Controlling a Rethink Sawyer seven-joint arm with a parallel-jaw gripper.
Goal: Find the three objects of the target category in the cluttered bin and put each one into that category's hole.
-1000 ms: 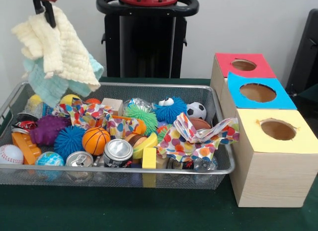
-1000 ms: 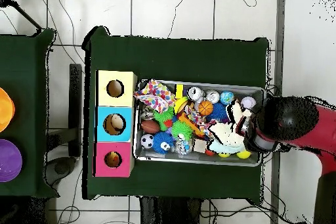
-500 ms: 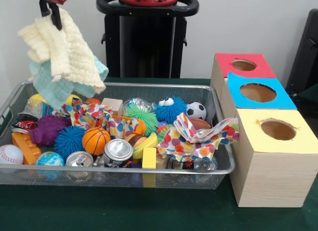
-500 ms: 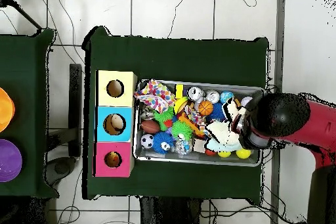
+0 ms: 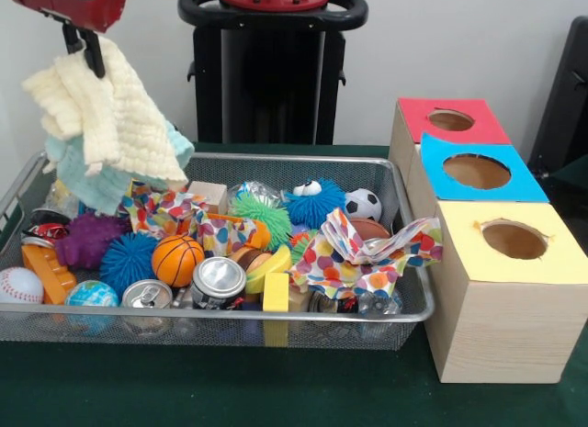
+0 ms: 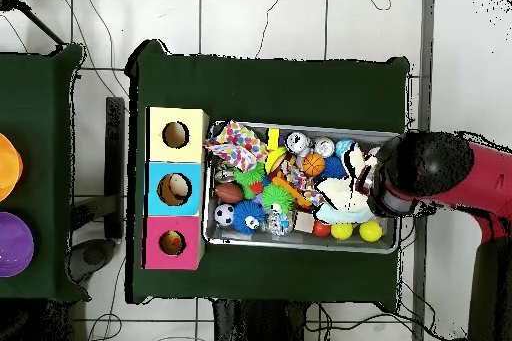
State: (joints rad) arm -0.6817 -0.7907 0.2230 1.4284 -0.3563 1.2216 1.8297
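The cluttered bin is seen at the left of the table in the front view, crowded with balls, cans and spotted paper, with three wooden boxes standing just beside its right end. Above the bin's far left corner a bundle of waffle cloths is held clear of the clutter: a pale yellow one in front and a mint green one behind; a third cannot be made out. The gripper is closed on the top of the bundle, the fingers pinched narrowly on the fold. The red-topped hole lies on the farthest box, well apart from the load, at the opposite end of the bin. The transport step is judged to be in hand. A long carry rightward over the bin is called for next, with the hanging cloth kept above the toys and centred over the hole before release.
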